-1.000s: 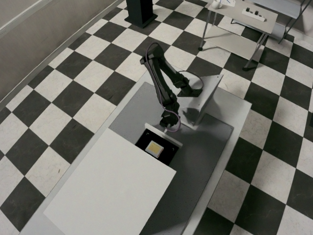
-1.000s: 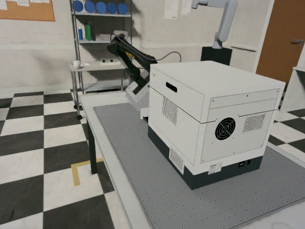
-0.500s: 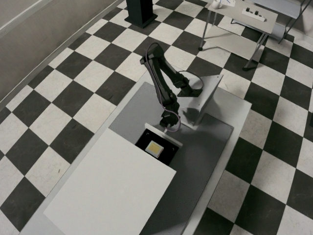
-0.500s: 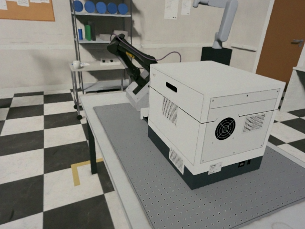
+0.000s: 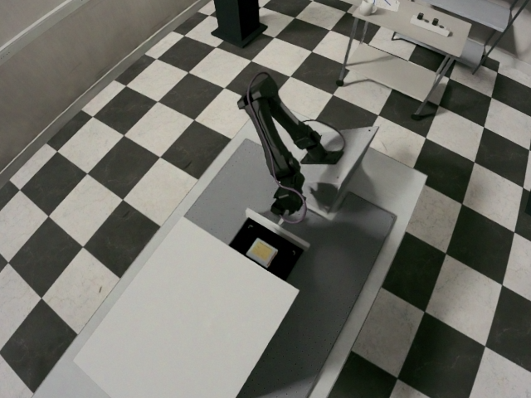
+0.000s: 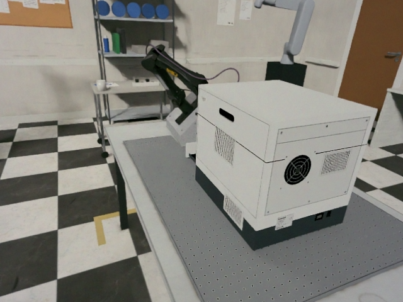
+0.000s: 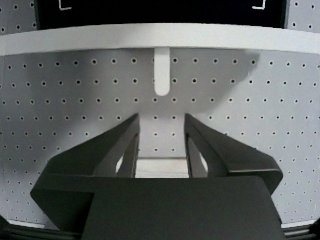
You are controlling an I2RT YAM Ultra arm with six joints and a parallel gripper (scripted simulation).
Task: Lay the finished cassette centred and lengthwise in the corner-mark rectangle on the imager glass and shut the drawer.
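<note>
The gel imager IM [image 5: 188,308] is a big white box on the perforated grey mat; it also shows in the exterior view [image 6: 276,152]. Its drawer stands partly pulled out toward the arm. The pale yellow cassette FINISHED [image 5: 261,251] lies flat on the black glass [image 5: 268,250] inside it. The drawer's white front panel [image 5: 276,226] runs across the top of the wrist view [image 7: 160,37], with a small handle tab [image 7: 161,70]. Two white corner marks [image 7: 65,6] show on the glass beyond. My gripper [image 5: 284,214] hangs just outside the panel, facing the tab, with its fingers partly open and empty.
The arm's base sits on a white slanted riser [image 5: 338,162] behind the gripper. A grey cart [image 5: 407,42] and a black pedestal [image 5: 237,19] stand on the checkered floor away from the table. The imager hides the gripper in the exterior view.
</note>
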